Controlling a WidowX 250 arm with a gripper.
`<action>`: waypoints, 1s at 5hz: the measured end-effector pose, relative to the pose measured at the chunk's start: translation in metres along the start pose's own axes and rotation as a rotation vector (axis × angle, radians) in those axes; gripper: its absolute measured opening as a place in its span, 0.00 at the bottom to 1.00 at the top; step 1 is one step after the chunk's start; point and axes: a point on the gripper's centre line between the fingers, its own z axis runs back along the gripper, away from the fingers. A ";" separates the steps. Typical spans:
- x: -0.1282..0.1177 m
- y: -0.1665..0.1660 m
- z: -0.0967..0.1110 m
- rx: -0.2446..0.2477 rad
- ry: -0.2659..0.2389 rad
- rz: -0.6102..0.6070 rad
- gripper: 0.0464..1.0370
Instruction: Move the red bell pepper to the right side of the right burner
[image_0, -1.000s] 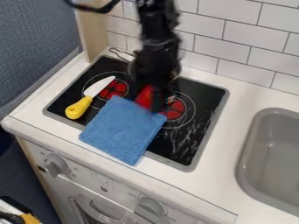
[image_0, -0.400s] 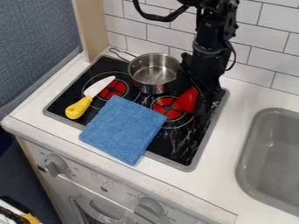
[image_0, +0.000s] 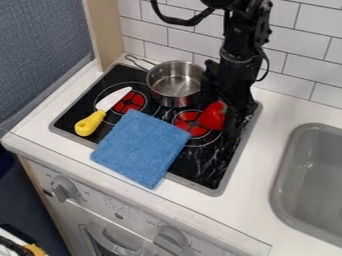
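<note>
Two toy utensils and a cloth shared the stove with the pepper. On the left, the toy knife with the yellow handle and white blade (image_0: 91, 123) lay by the left burner (image_0: 129, 101), blade pointing far and right; probably just clutter. The square blue cloth (image_0: 141, 148) sat flat, overhanging the stove's near edge onto the counter, leaving the right burner mostly uncovered. The small shiny metal pot (image_0: 175, 83) stood upright at the far side, handle to the far left, which I'd guess kept it out of the work area.

The red bell pepper (image_0: 212, 117) was at the right side of the red-centred right burner (image_0: 192, 123), overlapping its ring, so basically where the task wanted it. The black gripper (image_0: 226, 114) was right up against its right, far side, which made sense for placing it there. Couldn't tell if it was gripping the pepper or had let go, or if the pepper had its full weight down.

As for direction, the long axis seemed to slant from far right to near left, narrower end apparently away from the gripper. Couldn't make out the stem for sure, tbh.
</note>
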 end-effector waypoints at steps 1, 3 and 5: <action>-0.020 0.016 0.041 -0.033 0.011 0.134 0.97; -0.023 0.031 0.080 -0.107 -0.021 0.181 0.97; -0.023 0.030 0.080 -0.108 -0.020 0.178 0.97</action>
